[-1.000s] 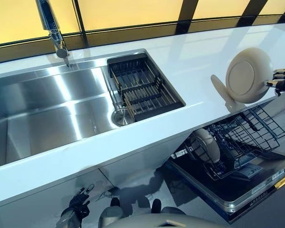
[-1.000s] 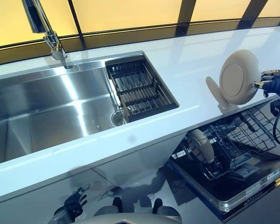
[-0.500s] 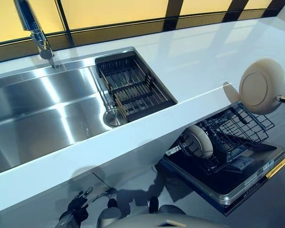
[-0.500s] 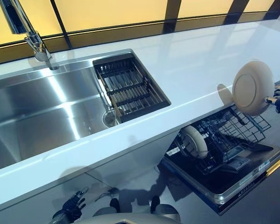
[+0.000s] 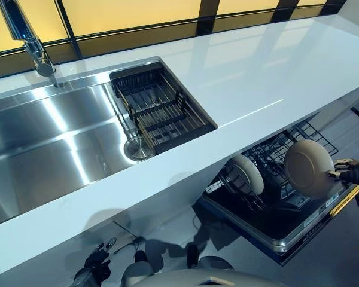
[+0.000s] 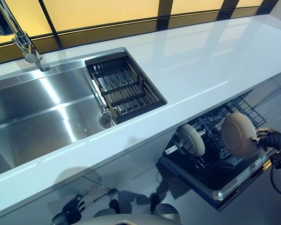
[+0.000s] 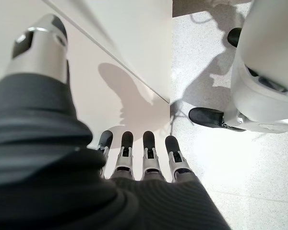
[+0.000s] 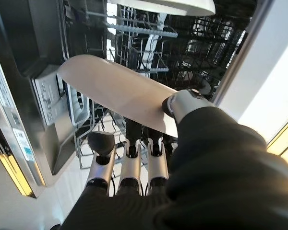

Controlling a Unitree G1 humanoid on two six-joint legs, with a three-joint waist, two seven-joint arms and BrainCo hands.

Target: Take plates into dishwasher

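My right hand (image 5: 350, 174) is shut on the rim of a beige plate (image 5: 309, 168) and holds it upright over the pulled-out dishwasher rack (image 5: 269, 164), below the counter edge. The right wrist view shows the plate (image 8: 119, 94) pinched between my thumb and fingers (image 8: 128, 163) above the rack wires (image 8: 149, 33). Another beige plate (image 5: 247, 174) stands upright in the rack's left part. My left hand (image 7: 134, 153) hangs low beside the white cabinet front, fingers straight and empty; it also shows in the left eye view (image 5: 96, 265).
The dishwasher door (image 5: 287, 224) lies open under the white counter (image 5: 257, 78). A steel sink (image 5: 54, 143) with a dark drying rack (image 5: 158, 107) and a faucet (image 5: 30, 42) sits at the left. Yellow panels line the back wall.
My right hand has carried the plate down from counter height to just above the dishwasher rack. The camera has shifted, so the whole scene slid left.
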